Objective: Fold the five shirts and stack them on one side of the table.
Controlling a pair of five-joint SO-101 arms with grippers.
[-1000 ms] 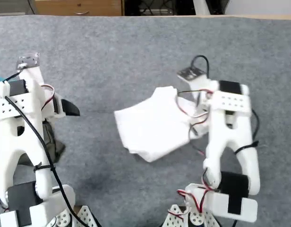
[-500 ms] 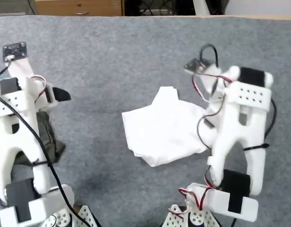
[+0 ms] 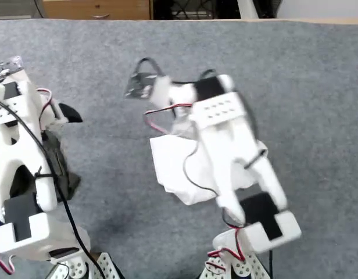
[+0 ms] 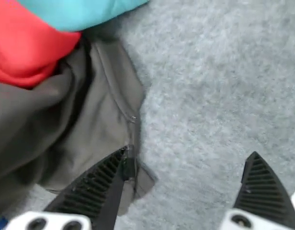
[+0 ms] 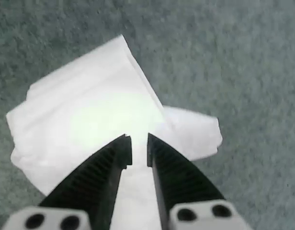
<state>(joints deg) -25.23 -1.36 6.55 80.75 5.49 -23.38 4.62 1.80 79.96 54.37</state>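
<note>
Just above the white shirt (image 5: pixel 90 110), right fingers (image 5: pixel 111 160) nearly meet.

A robot lab bench — grey felt table (image 3: pixel 318 70), wooden drawers (image 3: pixel 97 9) behind.

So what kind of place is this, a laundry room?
Probably a robot lab or workshop: two white robot arms stand at a table covered in grey cloth, with a white shirt and a pile of coloured shirts.
</note>
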